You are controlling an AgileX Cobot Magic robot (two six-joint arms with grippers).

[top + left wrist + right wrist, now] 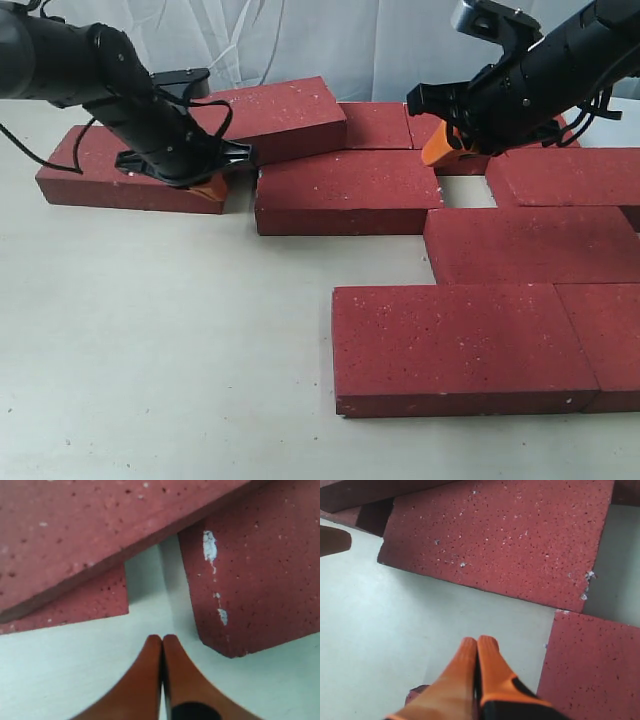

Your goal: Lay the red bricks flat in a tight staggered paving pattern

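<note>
red bricks [470, 340]: dark red, white-flecked, laid flat in staggered rows from 5 to 1 o'clock
tilted brick [280, 115]: propped on neighbours, 11 o'clock

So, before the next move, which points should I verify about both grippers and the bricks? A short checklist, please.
1. Left gripper shut and empty: ok.
2. Right gripper shut and empty: ok.
3. All bricks flat: not ok; the rear brick rests askew on top of others.
4. Pattern tight: not ok; an open gap sits among the right-side bricks.
5. Left gripper clear of any brick: cannot tell.
</note>
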